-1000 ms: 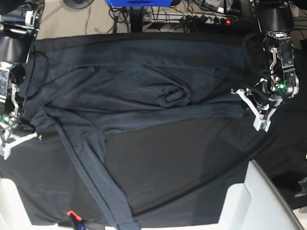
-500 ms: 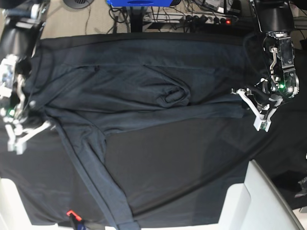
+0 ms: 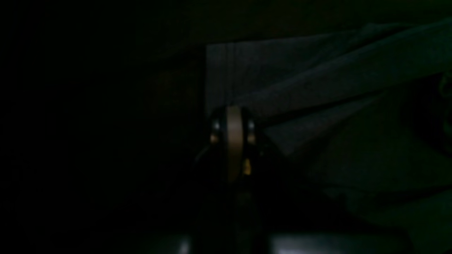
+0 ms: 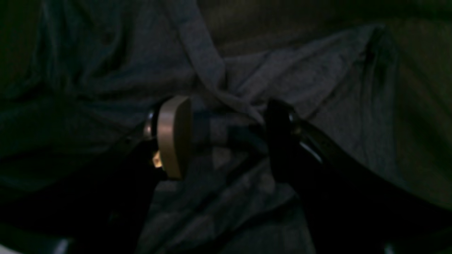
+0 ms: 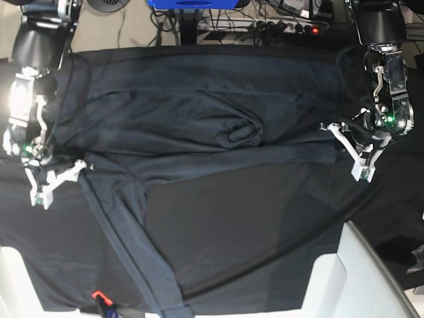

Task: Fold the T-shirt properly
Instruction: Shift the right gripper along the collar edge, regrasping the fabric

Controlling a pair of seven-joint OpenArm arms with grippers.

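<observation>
The T-shirt (image 5: pixel 179 126), dark charcoal-grey, lies spread and rumpled across the black-covered bench (image 5: pixel 265 225), filling its upper half in the base view. One long sleeve (image 5: pixel 136 252) runs diagonally down to the near edge; a bunched fold (image 5: pixel 242 131) sits near the middle. The right hand (image 5: pixel 58 180) stands at the shirt's left edge in that view, its fingers spread; the right wrist view shows a fold of knit fabric (image 4: pixel 226 116) lying in the gap between the pale finger (image 4: pixel 173 135) and the dark one, not pinched. The left hand (image 5: pixel 358 156) sits at the opposite end, its fingers pressed together on the shirt's edge (image 3: pixel 282 106). No containers appear.
</observation>
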